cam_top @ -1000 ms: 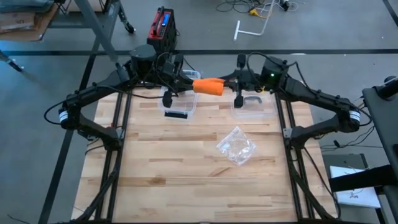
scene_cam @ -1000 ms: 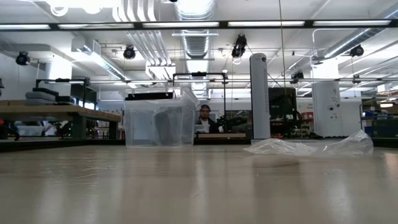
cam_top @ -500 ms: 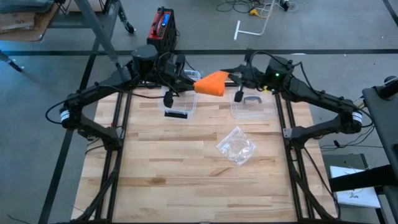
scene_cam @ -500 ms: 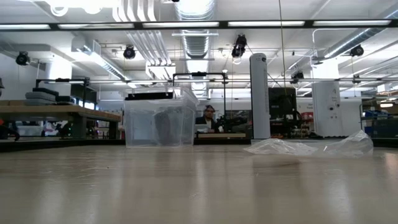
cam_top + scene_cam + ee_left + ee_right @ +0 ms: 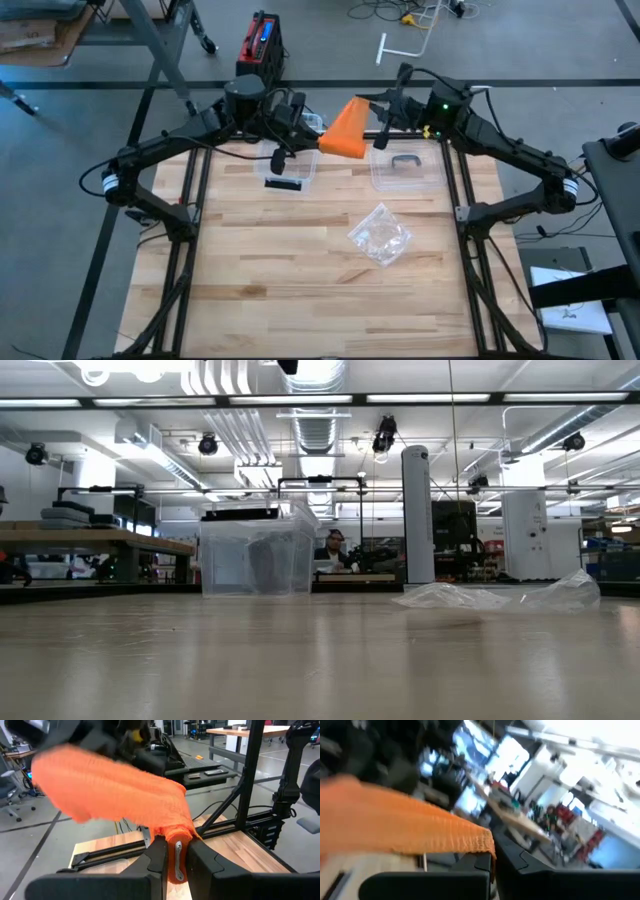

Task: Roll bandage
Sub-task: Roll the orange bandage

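Hands [image 5: 318, 137] among clear bins [image 5: 290, 170]

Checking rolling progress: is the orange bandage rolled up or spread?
Partly rolled: a loose length of the orange bandage stretches between the left gripper and right gripper.

I'm working in what looks like a robotics lab or industrial workshop. Past my wooden table [image 5: 300, 270] I see exposed ducts [image 5: 315, 405] and strip lights [image 5: 430, 398] on an open ceiling, workbenches [image 5: 95, 543] loaded with equipment, and a person [image 5: 335, 550] seated at a desk far back. Below, the floor [image 5: 80, 130] is bare grey concrete, with loose cables [image 5: 400, 12] lying on it.
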